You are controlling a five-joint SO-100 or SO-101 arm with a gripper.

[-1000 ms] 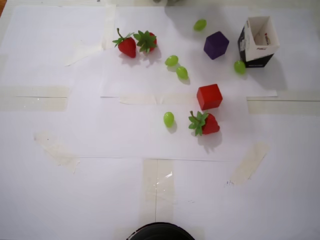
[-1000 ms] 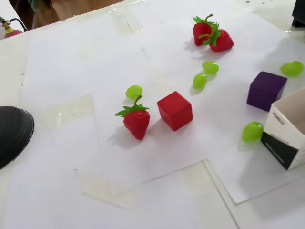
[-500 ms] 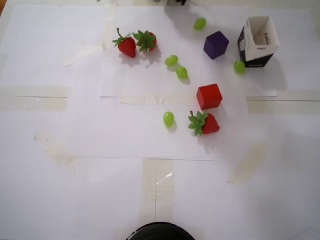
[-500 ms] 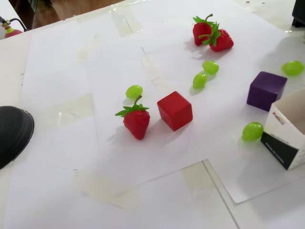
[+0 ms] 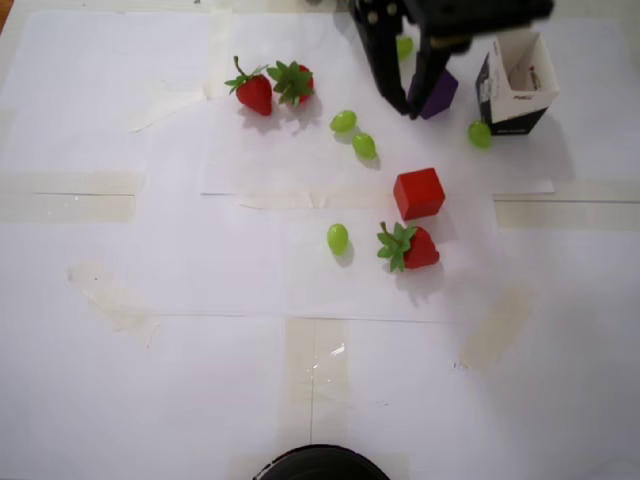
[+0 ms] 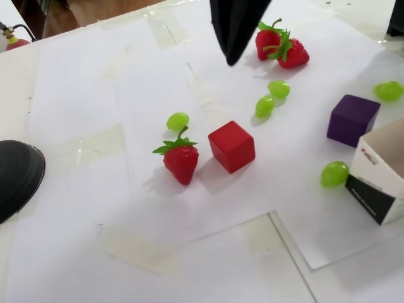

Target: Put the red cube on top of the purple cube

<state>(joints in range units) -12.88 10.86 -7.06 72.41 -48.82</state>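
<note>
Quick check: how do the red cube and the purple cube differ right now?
The red cube is bright red; the purple cube is dark. The red cube sits beside a strawberry, the purple cube beside the paper box. Overhead, the gripper partly covers only the purple cube. Both look similar in size.

The table (image 5: 120, 400) is covered in white paper sheets taped together. On it lie the red cube (image 5: 418, 193) near the middle, the purple cube (image 5: 440, 93) and an open paper box (image 5: 515, 85) toward the overhead view's top edge, three strawberries (image 5: 254, 91) (image 5: 294, 82) (image 5: 408, 247), and scattered green grapes (image 5: 338, 238).
</note>
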